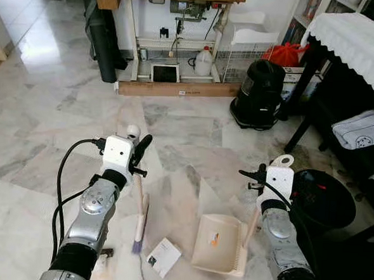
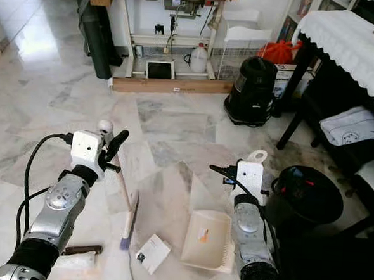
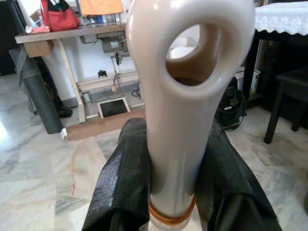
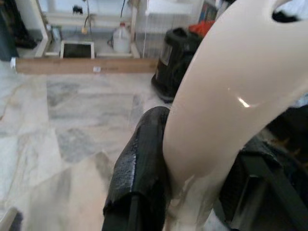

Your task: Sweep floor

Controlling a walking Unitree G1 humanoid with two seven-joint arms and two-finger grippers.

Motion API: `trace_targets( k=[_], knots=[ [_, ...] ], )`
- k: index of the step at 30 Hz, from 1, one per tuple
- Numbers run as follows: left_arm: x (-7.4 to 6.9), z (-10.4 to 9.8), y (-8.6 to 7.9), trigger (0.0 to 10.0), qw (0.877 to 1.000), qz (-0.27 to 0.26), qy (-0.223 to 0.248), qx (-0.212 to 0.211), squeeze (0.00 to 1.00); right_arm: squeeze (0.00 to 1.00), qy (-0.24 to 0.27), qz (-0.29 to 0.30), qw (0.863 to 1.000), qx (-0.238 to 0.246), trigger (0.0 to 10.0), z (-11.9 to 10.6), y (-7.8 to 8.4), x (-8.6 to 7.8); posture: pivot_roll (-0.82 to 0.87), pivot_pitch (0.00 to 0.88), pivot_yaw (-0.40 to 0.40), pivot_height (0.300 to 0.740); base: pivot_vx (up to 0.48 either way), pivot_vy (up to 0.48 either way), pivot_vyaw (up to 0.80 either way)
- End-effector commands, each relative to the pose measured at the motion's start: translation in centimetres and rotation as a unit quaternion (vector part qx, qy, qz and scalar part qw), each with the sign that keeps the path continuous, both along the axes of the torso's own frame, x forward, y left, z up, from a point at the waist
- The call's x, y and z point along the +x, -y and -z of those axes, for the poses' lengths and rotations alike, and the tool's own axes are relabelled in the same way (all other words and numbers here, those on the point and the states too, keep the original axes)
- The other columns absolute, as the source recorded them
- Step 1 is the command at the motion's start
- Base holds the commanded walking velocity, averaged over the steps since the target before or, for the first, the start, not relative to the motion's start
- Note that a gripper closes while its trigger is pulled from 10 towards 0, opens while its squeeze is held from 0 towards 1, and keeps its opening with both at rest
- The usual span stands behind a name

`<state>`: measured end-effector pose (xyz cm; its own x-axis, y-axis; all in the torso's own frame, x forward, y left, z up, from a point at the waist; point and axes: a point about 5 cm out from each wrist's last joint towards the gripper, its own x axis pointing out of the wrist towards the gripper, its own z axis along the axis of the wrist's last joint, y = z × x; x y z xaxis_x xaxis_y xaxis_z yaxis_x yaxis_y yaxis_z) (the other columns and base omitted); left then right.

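On the marble floor, the left gripper [image 1: 137,155] clamped the light, stiff broom [image 1: 138,207] high on its slick handle; the right gripper [image 1: 259,177] pinched the dustpan [image 1: 217,243] handle; paper scrap [image 1: 164,257] lay between them.

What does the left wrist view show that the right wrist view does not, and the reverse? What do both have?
Left wrist view: the left end effector clamped on the broom handle with its hanging hole, and a red bag on the workbench. Right wrist view: the right end effector clamped on the dustpan handle, and a white jug. Both: the wooden plank and the marble floor.
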<state>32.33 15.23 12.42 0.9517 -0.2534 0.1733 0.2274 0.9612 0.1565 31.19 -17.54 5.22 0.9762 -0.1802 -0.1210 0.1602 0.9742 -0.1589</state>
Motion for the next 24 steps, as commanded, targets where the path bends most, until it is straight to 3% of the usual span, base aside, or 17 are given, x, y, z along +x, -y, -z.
trace_targets(
  k=[1,17,24],
  knots=[
    [0.0,-0.4,0.1,10.0,1.000,0.006,0.007,0.001,0.00,0.00,-0.004,-0.005,1.000,-0.004,10.0,0.2,-0.2,0.0,-0.05,0.097,-0.030,0.740,0.000,0.000,0.00],
    [0.0,0.3,0.1,10.0,0.999,0.020,-0.020,0.013,0.00,0.00,-0.053,-0.023,0.998,0.000,10.0,2.4,-0.8,-0.8,-0.04,0.105,-0.026,0.740,0.000,0.000,0.00],
    [0.0,0.8,0.2,10.0,0.999,0.026,-0.040,0.022,0.00,0.00,-0.054,-0.056,0.996,0.035,10.0,2.5,-1.8,-0.7,-0.04,0.105,-0.024,0.740,0.000,0.000,0.00]
  ],
)
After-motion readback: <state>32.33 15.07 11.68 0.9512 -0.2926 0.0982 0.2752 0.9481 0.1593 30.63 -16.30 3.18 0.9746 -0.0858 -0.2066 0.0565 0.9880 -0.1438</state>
